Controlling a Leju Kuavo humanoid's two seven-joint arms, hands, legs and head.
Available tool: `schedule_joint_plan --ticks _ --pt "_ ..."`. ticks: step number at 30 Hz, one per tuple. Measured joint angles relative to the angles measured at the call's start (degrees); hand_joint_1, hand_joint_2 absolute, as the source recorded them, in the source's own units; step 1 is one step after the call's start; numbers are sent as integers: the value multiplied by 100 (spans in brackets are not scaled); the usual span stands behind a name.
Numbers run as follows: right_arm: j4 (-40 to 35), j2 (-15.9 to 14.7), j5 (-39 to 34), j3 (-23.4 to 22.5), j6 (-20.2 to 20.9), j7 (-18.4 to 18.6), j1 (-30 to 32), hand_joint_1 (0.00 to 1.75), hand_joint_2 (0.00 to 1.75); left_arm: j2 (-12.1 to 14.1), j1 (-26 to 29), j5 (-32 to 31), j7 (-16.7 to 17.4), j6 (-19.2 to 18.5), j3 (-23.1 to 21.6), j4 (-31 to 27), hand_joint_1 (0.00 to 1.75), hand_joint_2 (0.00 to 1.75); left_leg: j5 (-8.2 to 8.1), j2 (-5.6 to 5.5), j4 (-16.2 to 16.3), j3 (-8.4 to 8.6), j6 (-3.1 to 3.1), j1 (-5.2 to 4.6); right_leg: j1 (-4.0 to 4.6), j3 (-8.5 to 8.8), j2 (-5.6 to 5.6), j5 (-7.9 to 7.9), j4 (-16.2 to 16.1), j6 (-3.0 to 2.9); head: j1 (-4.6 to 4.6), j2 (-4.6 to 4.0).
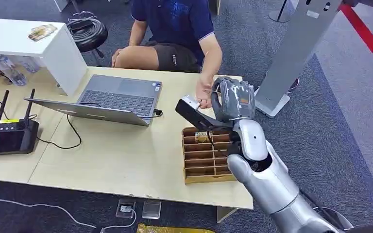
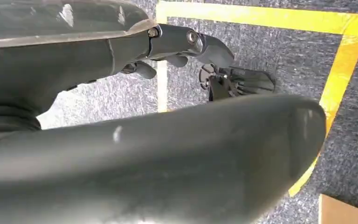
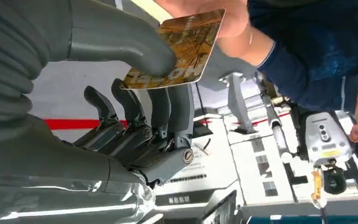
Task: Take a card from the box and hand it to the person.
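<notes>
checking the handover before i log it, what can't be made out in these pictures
- Card: the head view hides it behind the right hand; in the right wrist view the thumb and the person's hand cover its ends, and the print is unreadable.
- Box: the right arm covers its right side in the head view, so the remaining cards cannot be counted.
- Left hand: the head view does not show it, but the left wrist view shows it empty.

The right hand is raised above the box, closely faced by the person's hand. Leftward passage is blocked by the laptop; bare table is left between laptop and box
</notes>
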Motion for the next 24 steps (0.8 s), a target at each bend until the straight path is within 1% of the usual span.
schedule_joint_plan --ticks 1,4,10,15,16,21,24 --pt "225 41 82 7 -128 -31 -77 150 175 0 -8 0 -2 2 -18 0 0 0 0 0 0 1 0 0 0 1 -2 0 0 0 -11 0" --pt "693 153 272 37 -403 -112 -178 150 175 -2 -4 0 -20 0 -31 0 0 0 0 -3 0 0 0 0 0 0 -4 0 0 0 9 0" --pt "1480 431 418 101 -466 -298 -389 150 175 -15 -4 87 -105 6 -31 0 0 0 0 0 0 2 0 0 0 0 -2 0 0 0 0 0" --pt "1921 642 429 129 -506 -381 -498 150 175 -24 -3 111 -129 -18 -31 0 0 0 1 0 0 2 0 0 0 0 -2 0 0 0 -7 0" --pt "1991 671 427 135 -512 -389 -513 0 175 -28 -1 111 -138 -26 -31 0 0 0 1 0 0 2 0 0 0 0 -1 0 0 0 -2 0" --pt "2218 752 414 153 -504 -402 -579 0 175 -33 2 111 -146 -79 -31 0 0 0 1 0 0 2 0 0 0 0 -1 0 0 0 4 0" --pt "2297 771 414 173 -499 -402 -592 0 175 -33 4 133 -146 -177 -31 0 0 0 1 0 0 3 0 0 0 0 -1 0 0 0 2 0"
